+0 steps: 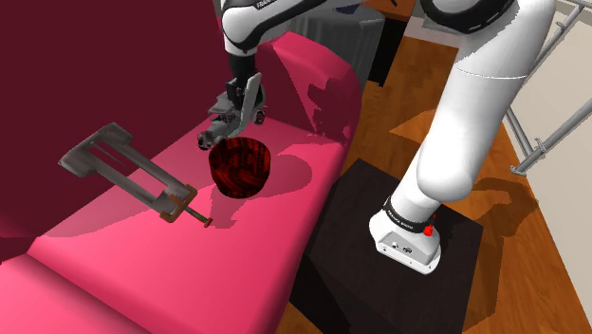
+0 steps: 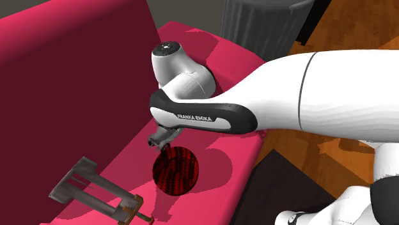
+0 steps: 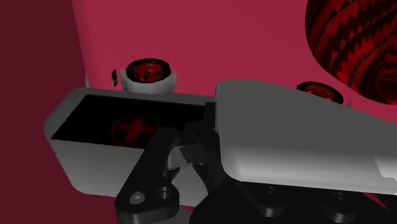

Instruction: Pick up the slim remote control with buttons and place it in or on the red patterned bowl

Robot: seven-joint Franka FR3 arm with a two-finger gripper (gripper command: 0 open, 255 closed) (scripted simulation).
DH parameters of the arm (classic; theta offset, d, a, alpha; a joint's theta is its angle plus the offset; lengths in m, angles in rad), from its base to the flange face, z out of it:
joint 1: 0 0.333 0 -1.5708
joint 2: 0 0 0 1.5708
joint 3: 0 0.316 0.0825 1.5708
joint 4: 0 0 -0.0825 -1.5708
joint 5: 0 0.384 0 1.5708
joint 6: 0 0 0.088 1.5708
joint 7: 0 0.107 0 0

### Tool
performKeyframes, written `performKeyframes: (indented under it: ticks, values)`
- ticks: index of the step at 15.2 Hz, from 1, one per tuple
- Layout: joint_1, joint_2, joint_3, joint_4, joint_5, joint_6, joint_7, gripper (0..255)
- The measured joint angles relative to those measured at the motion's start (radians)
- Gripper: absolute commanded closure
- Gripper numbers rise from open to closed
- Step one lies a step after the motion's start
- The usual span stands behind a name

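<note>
The red patterned bowl stands on the pink sofa seat. My black gripper hangs just above the bowl's far rim. It is shut on the slim grey remote control, whose end sticks out past the fingers toward the shoulder view's left. In the wrist view the remote is a grey body with a dark glossy face, lying across the gripper. The bowl's patterned wall shows beyond it.
A grey metal clamp lies on the seat to the shoulder view's left of the bowl. The dark red backrest rises behind. The black stand sits beside the sofa on a wooden floor.
</note>
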Motion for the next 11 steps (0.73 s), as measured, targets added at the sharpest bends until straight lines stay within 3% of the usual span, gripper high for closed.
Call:
performKeyframes:
  ticks: [11]
  values:
    - [0.125,-0.196,0.106,-0.24,0.002,0.043,0.231,255]
